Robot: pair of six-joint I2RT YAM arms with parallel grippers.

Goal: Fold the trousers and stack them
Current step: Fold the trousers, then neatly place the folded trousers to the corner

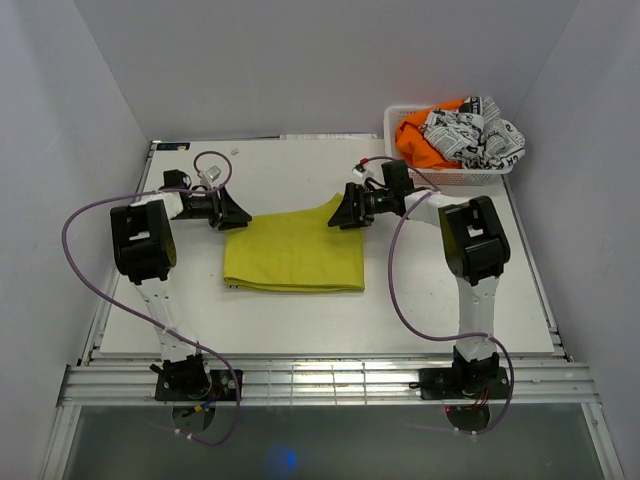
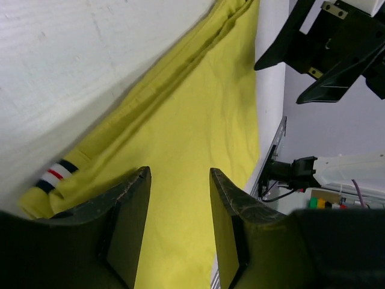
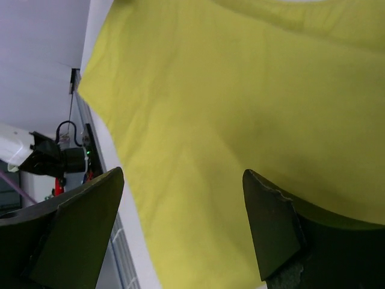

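Observation:
The mustard-yellow trousers (image 1: pixel 295 255) lie folded into a flat rectangle in the middle of the white table. My left gripper (image 1: pixel 243 214) hangs at the fold's far left corner, its jaws apart over the cloth and holding nothing. In the left wrist view the left gripper (image 2: pixel 180 173) frames bare yellow trousers (image 2: pixel 204 120), with the striped label (image 2: pixel 57 174) just left of it. My right gripper (image 1: pixel 336 216) is at the far right corner, where a point of cloth sticks up. The right wrist view shows the right gripper (image 3: pixel 182 174) wide open above the trousers (image 3: pixel 240 90).
A white basket (image 1: pixel 400 118) stands at the back right, holding an orange garment (image 1: pixel 418 143) and a black-and-white printed cloth (image 1: pixel 478 135). Purple cables loop beside both arms. The table's metal rail (image 1: pixel 320 380) runs along the near edge.

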